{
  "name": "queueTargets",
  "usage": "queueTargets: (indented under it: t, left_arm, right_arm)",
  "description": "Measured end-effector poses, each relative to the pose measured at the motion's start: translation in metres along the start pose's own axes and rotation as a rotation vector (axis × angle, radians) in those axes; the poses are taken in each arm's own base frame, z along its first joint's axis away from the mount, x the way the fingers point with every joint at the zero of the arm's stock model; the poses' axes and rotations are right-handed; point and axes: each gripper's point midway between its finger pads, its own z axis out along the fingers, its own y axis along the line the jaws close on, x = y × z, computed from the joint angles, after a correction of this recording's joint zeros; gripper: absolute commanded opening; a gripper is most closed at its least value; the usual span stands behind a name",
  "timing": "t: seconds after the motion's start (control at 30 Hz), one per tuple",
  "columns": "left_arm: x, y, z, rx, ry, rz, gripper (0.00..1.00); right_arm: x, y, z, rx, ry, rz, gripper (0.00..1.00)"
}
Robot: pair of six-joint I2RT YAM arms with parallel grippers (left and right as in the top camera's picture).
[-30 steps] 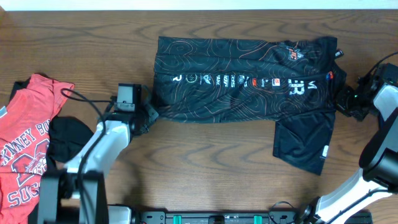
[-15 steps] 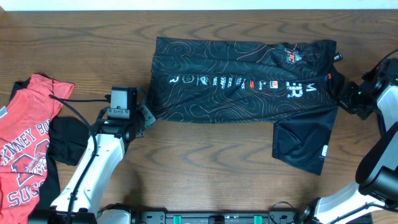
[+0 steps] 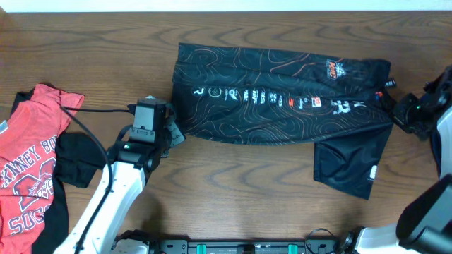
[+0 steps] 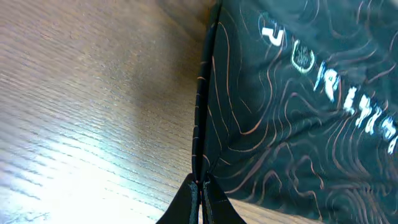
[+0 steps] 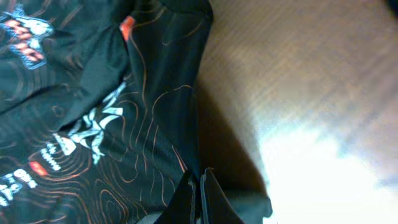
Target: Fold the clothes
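The black jersey (image 3: 275, 99) with thin orange contour lines and white logos lies folded lengthwise across the far middle of the table. One sleeve (image 3: 349, 162) hangs out toward the front right. My left gripper (image 3: 174, 132) is shut on the jersey's lower left corner. The left wrist view shows its tips (image 4: 200, 186) pinching the dark hem (image 4: 200, 112). At the right edge of the jersey my right gripper (image 3: 393, 116) is shut on the cloth. The right wrist view has its tips (image 5: 199, 177) clamped on the fabric (image 5: 124, 124).
A red T-shirt (image 3: 28, 162) with white letters lies at the table's left edge, with a dark garment (image 3: 74, 159) partly on it, close to my left arm. Brown wooden table (image 3: 233, 190) shows in front of the jersey.
Both grippers have moved up while holding the jersey. The jersey has shifted right, and its right end now reaches farther toward the table's edge.
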Motion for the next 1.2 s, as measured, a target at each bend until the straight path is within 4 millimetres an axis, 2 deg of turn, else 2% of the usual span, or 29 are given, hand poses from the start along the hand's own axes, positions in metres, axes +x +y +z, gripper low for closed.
queueTargets:
  t: [0.17, 0.37, 0.5, 0.63, 0.9, 1.1, 1.2]
  left_arm:
    - [0.002, 0.004, -0.016, -0.008, -0.011, 0.001, 0.05]
    - [0.013, 0.01, -0.031, -0.027, 0.002, 0.02, 0.06]
    - [0.024, 0.005, -0.034, -0.036, 0.013, 0.08, 0.06]
    - [0.028, -0.008, -0.035, -0.026, -0.01, 0.141, 0.06]
    - [0.014, -0.02, -0.051, 0.026, -0.11, 0.145, 0.06]
    - [-0.001, -0.022, -0.057, 0.023, -0.187, 0.144, 0.06]
    - [-0.018, -0.029, -0.061, 0.036, -0.268, 0.155, 0.06]
  right_arm:
    - [0.013, -0.006, -0.004, 0.025, 0.038, 0.008, 0.01]
    - [0.039, -0.019, 0.016, 0.053, 0.105, 0.036, 0.02]
    - [0.06, -0.029, 0.036, 0.062, 0.134, 0.054, 0.02]
    - [0.074, -0.033, 0.038, 0.062, 0.135, 0.053, 0.02]
    - [0.057, -0.02, 0.001, 0.008, -0.016, 0.03, 0.01]
    - [0.054, -0.019, -0.001, 0.003, -0.032, 0.037, 0.01]
    - [0.046, -0.016, -0.002, -0.01, -0.064, 0.051, 0.01]
